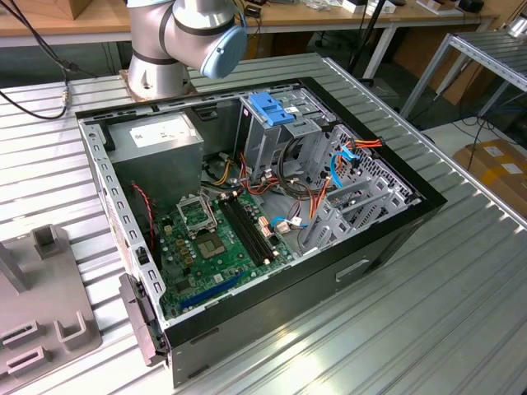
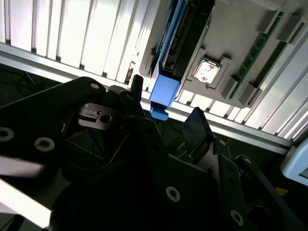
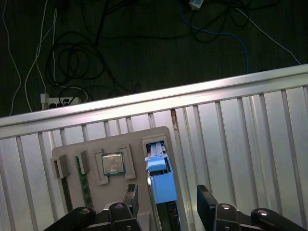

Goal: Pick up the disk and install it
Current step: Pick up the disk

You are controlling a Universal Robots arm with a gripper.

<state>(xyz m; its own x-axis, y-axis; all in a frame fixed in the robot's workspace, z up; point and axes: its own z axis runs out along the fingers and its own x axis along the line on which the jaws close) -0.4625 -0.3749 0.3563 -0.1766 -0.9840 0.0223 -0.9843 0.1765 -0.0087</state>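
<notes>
So we're at the pick-up stage here, and nothing has been grabbed yet as far as we can tell. In the first wrist view the hand (image 3: 168, 204) sits right over the disk (image 3: 159, 168) with its fingers spread wide, one on each side of the blue bracket. We can see a gap on both sides, so it's got hold of nothing.

The disk stands on edge in a slot of a grey holder tray (image 3: 110, 139), next to a processor chip (image 3: 113, 163) and a green memory stick (image 3: 83, 187) parked in their own slots. Install hasn't started: in the exterior view the open computer case (image 1: 107, 189) is well apart from all this, with the blue-handled drive cage (image 1: 268, 107) at its far end near the arm's base (image 1: 181, 33).

Our take is that the grasp needs the fingers square on the disk's flat sides and centred. It's thin and sits tight in the slot, so it should come straight up out of it. An off-centre pinch could jam it or drag the tray along.

Everything rests on a ribbed aluminium desk (image 3: 240, 144), pretty shiny with glare. Past its edge there's dark floor (image 3: 144, 48) with loose cables and a power strip (image 3: 60, 101). It's a workshop kind of room, with wooden benches along the back.
</notes>
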